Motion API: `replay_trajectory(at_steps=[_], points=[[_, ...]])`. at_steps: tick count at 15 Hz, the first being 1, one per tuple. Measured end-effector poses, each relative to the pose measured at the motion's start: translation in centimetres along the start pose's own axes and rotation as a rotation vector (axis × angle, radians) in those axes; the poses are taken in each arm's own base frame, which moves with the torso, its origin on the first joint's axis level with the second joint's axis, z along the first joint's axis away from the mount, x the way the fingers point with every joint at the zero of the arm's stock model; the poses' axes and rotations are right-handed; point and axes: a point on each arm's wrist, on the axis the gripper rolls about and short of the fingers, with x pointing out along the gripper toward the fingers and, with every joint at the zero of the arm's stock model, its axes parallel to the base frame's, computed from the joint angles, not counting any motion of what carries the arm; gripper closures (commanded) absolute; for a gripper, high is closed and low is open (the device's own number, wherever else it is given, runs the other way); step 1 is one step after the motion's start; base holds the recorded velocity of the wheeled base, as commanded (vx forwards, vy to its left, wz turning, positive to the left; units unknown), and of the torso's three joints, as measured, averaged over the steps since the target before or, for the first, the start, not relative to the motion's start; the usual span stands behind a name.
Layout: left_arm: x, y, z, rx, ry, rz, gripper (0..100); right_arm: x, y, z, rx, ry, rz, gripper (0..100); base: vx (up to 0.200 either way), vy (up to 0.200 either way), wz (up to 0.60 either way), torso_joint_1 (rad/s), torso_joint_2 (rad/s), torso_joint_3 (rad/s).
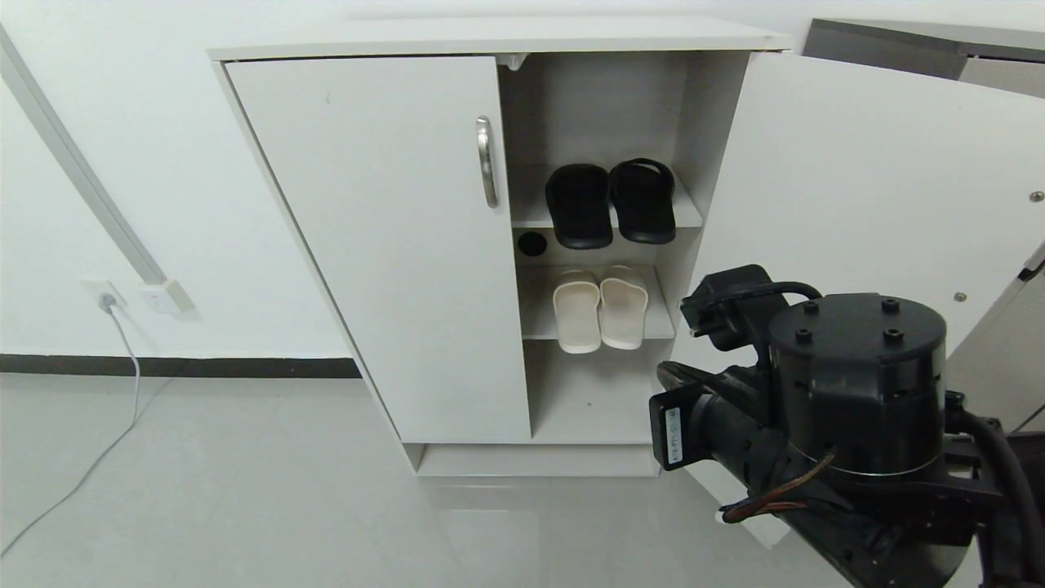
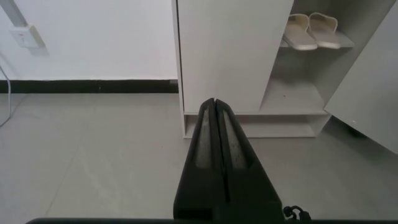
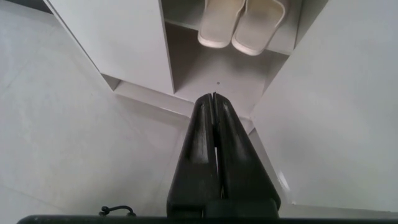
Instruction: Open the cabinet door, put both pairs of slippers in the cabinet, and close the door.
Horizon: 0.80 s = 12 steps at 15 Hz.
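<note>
Left wrist view shows the left gripper [image 2: 215,102] pressed together, holding nothing; right gripper [image 3: 214,98] likewise.

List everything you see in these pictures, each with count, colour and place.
cabinet: one, white, against the wall
left door: one, white, shut, silver handle
right door: one, white, open
black slippers: one pair, black, upper shelf
white slippers: one pair, cream-white, shelf below
wall socket: one, white, wall left of cabinet
left gripper: one, black, jaws shut, above the floor
right gripper: one, black, jaws shut, before the open side
</note>
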Motion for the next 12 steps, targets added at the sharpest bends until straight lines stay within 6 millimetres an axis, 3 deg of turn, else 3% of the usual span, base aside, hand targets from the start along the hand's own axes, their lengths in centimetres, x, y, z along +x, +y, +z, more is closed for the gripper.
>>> replay_trajectory(at_steps=[2, 12], points=[[0.01, 0.0, -0.06, 0.0, 0.004, 0.0, 100, -0.01, 0.06, 0.0, 0.0, 0.0, 0.002, 100, 0.0, 0.0, 0.0, 0.022, -0.16, -0.354], [0.0, 0.0, -0.01, 0.002, 0.0, -0.001, 100, 0.19, 0.1, -0.25, -0.006, 0.008, -0.002, 100, 0.0, 0.0, 0.0, 0.102, -0.5, -0.347]])
